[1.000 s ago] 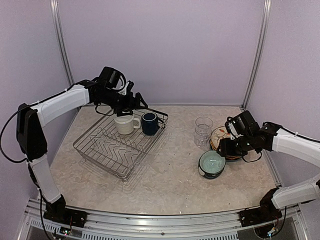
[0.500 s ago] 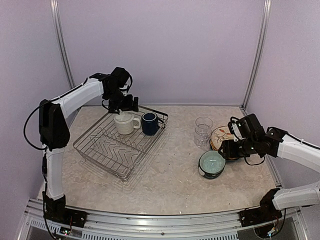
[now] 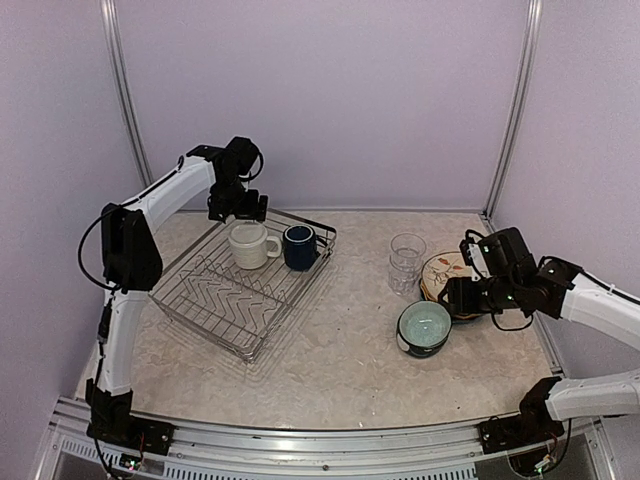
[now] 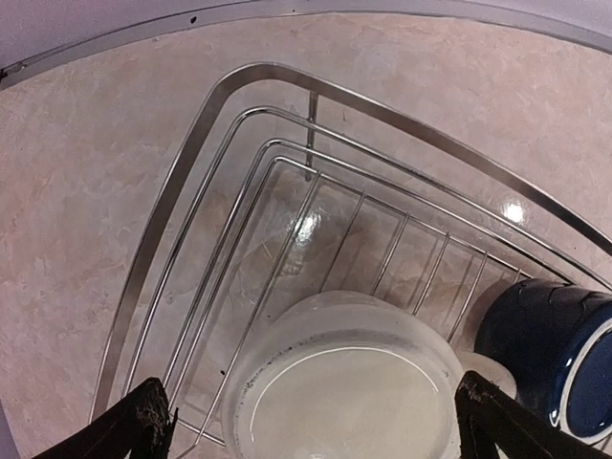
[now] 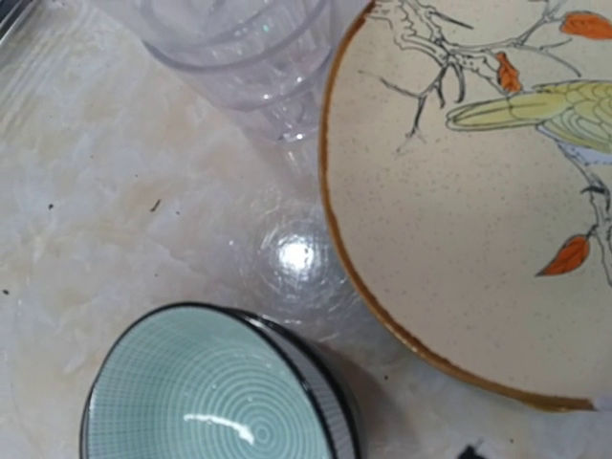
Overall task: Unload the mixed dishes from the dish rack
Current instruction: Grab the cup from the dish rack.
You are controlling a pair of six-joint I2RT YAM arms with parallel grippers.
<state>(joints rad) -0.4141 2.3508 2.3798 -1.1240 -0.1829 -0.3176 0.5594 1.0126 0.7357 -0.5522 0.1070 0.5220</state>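
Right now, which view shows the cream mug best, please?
Top external: the whole cream mug, handle included, stands in the dish rack. Left wrist shows only its upturned base, side and part of the handle, cropped; right wrist misses it.

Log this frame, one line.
left jaws open over cream mug | navy mug also in dish rack | teal bowl, tumbler, bird plate outside rack

Left arm (image 3: 170,195) raised, left hand (image 3: 240,208) pointing down, fingers (image 4: 143,426) wide apart; right arm (image 3: 600,300) bent, right hand (image 3: 458,296) low
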